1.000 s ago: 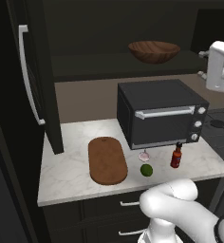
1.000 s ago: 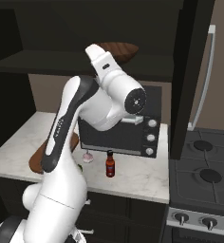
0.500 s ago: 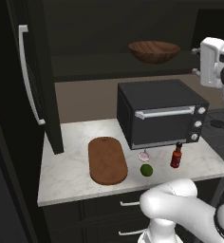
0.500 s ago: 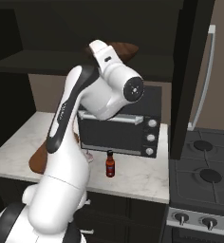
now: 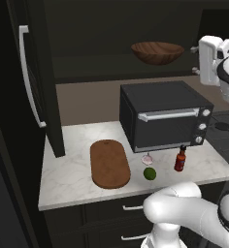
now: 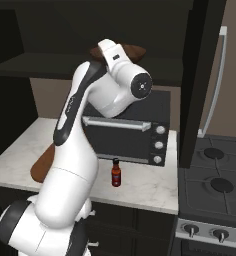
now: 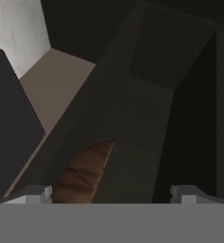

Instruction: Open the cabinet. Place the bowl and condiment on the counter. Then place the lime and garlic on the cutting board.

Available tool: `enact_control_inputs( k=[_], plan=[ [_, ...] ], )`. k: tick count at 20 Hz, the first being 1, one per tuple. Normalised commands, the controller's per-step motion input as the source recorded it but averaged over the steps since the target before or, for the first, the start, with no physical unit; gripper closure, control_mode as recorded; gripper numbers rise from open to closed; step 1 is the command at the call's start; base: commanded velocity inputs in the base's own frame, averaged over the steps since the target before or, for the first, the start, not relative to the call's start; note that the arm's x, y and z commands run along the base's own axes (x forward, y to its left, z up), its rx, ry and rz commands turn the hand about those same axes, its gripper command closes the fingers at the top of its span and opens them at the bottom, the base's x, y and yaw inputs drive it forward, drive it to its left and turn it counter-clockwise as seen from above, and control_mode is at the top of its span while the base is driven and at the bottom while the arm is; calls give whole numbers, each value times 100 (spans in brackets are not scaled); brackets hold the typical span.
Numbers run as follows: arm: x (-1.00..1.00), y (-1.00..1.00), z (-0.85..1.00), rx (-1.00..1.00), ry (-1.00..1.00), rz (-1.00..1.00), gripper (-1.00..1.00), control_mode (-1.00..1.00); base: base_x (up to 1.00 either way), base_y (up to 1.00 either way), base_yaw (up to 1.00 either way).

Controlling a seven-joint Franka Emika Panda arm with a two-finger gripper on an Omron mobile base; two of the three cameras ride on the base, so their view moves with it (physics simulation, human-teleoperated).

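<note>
The tool [image 7: 111, 193], jaws spread wide and empty, sits level with the shelf beside the bowl [image 5: 157, 52], which looks stiff, light and smooth-sided, so I judge pinching its thin rim safer than spanning its width.

bowl [image 5: 157, 52] brown, grained | condiment [image 5: 180, 159] red, black cap | lime [image 5: 149, 173] green | counter [image 5: 73, 173] white-grey marbled

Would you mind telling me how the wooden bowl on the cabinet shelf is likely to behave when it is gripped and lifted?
The bowl looks rigid, so it probably won't flex. Its wide, shallow shape suggests a rim grip, which may let it tilt. The rounded underside could rock if nudged on the shelf. The open pincer is beside it.
</note>
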Motion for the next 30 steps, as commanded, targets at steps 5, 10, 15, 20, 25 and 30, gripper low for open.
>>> enact_control_inputs(
  k=[5,10,15,20,25,30],
  plan=[
    [38,0,0,0,6,-1,-100,-100,0,0,0],
    [41,0,0,0,6,-3,-100,-100,0,0,0],
    [40,-5,0,0,6,-2,-100,-100,0,0,0],
    [40,-5,0,0,4,-2,-100,-100,0,0,0],
    [34,-5,0,0,5,-2,-100,-100,0,0,0],
    [28,-3,0,0,4,-1,-100,-100,0,0,0]
  ],
)
